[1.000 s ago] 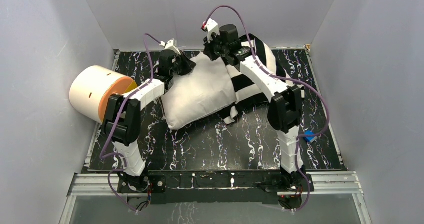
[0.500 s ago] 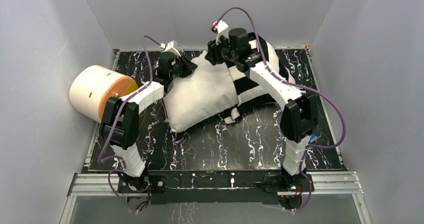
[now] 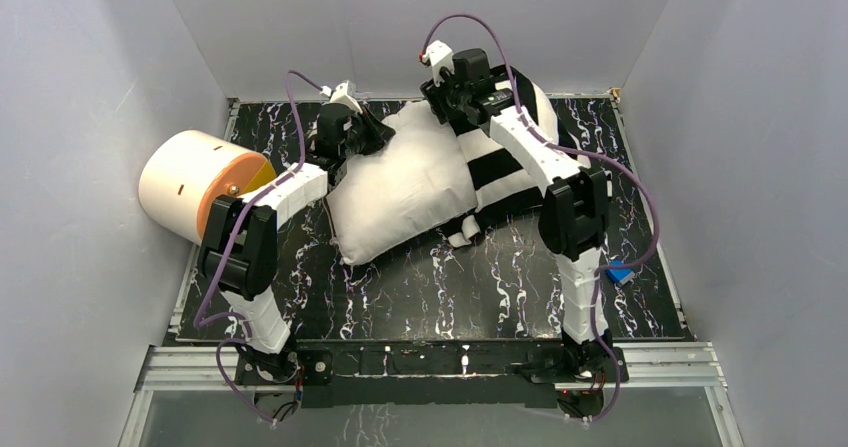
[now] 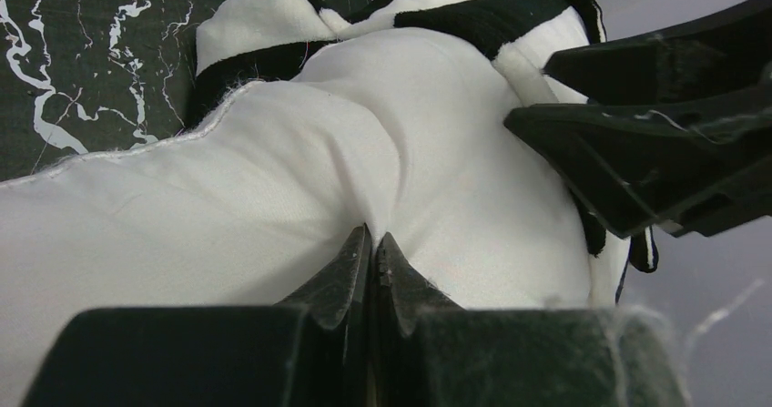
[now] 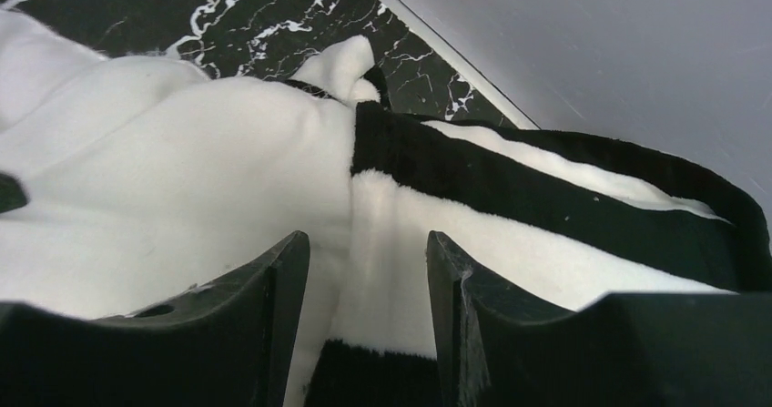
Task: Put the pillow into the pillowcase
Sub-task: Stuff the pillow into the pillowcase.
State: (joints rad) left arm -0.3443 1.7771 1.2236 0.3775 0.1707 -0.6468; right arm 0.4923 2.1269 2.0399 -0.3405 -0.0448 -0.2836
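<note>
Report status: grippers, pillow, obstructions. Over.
Left gripper shut, pinching pillow. Right gripper open over pillowcase mouth. Pillow partly in. Cylinder far left, not blocking.

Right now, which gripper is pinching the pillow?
The left gripper, shut on a fold of the pillow; the right gripper stands open above the striped pillowcase.

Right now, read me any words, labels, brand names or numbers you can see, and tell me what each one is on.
No readable text in any view.
The pillow, the striped pillowcase and the cream cylinder carry no print.
The white veins on the tabletop are a pattern, not writing.
</note>
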